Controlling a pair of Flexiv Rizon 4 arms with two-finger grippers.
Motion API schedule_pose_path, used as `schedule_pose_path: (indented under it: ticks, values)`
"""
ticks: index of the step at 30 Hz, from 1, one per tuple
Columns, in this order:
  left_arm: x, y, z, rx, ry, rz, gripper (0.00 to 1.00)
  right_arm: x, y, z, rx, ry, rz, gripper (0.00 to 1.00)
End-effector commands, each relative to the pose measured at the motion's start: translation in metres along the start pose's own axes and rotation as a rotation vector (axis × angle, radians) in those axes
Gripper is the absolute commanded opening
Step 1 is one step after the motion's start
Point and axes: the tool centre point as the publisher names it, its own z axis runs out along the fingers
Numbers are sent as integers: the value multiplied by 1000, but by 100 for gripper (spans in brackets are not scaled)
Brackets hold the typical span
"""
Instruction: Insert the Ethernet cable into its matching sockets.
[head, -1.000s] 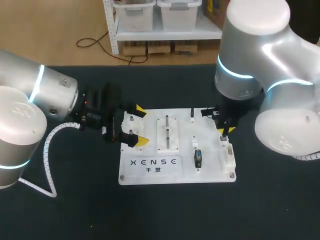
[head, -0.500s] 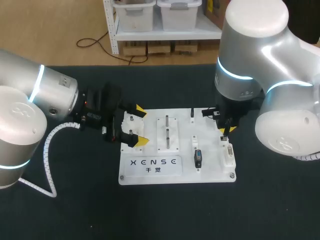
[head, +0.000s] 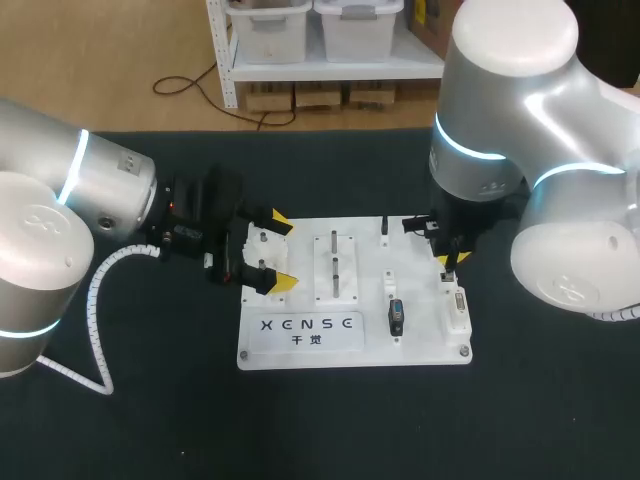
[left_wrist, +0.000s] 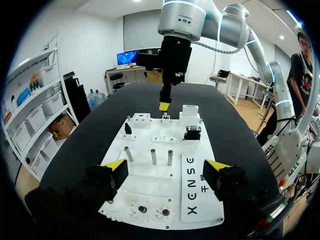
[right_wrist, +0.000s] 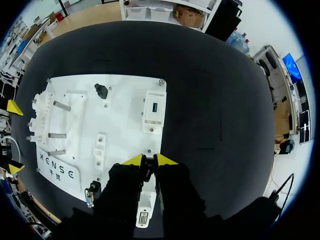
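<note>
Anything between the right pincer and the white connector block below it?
Only a small piece that the pincer seems to hold. The right pincer hangs directly over the connector block at the edge of the board. The dark connector beside the block sits clear of both.

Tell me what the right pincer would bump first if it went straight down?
Probably the white connector block on the white board, just under the right pincer, though depth is unclear.

Left gripper (head: 280, 251) spread wide — right gripper (right_wrist: 149, 160) pinched close, pointing down.
</note>
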Motion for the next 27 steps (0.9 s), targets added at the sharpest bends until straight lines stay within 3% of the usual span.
schedule_pose_path:
  ticks: [1, 27]
  values:
    - [1, 1, 0, 1, -2, 1, 100, 1, 0, 3, 0, -5, 1, 0]
    - [1, 1, 0, 1, -2, 1, 100, 3, 0, 15, 6, 6, 3, 0]
